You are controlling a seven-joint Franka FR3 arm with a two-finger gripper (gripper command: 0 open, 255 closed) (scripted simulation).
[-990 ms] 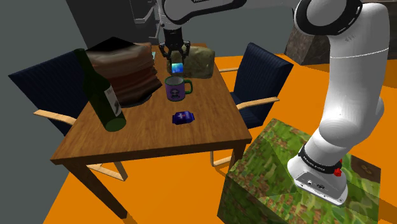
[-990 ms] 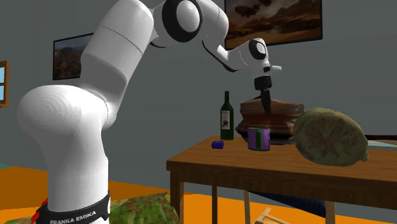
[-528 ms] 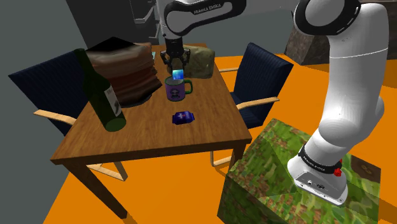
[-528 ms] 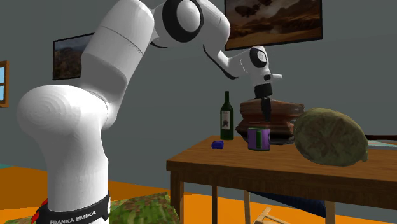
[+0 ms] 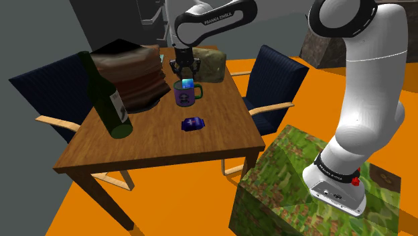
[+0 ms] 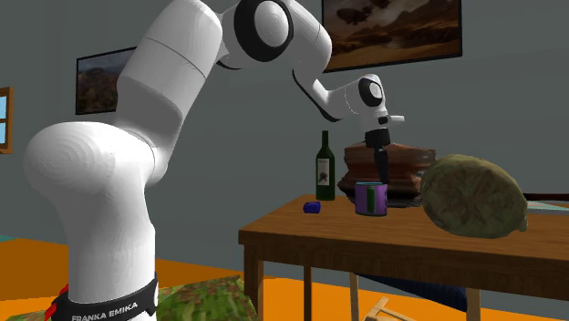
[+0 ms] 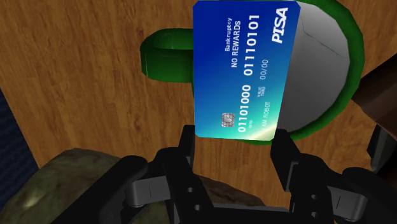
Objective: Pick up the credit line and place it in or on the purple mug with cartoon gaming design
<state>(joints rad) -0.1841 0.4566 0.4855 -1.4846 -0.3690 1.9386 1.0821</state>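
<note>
A blue credit card (image 7: 245,70) marked PISA lies nearly flat over the grey inside of the purple mug (image 5: 186,94), which has a green rim and a green handle (image 7: 165,57). My gripper (image 7: 234,137) hangs straight above the mug, and its fingers (image 7: 188,137) clasp the card's near edge from both sides. The card is still above the mug. In the second exterior view the gripper (image 6: 383,175) points down just over the mug (image 6: 370,198).
On the wooden table (image 5: 201,144) a dark wine bottle (image 5: 107,97) leans near a brown stack (image 5: 130,70). An olive lumpy thing (image 5: 211,65) sits behind the mug, a small blue object (image 5: 192,123) in front. Dark blue chairs (image 5: 271,80) flank the table.
The gripper has come down with the card, from above and behind the mug to right over it. The card is now over the mug's rim.
</note>
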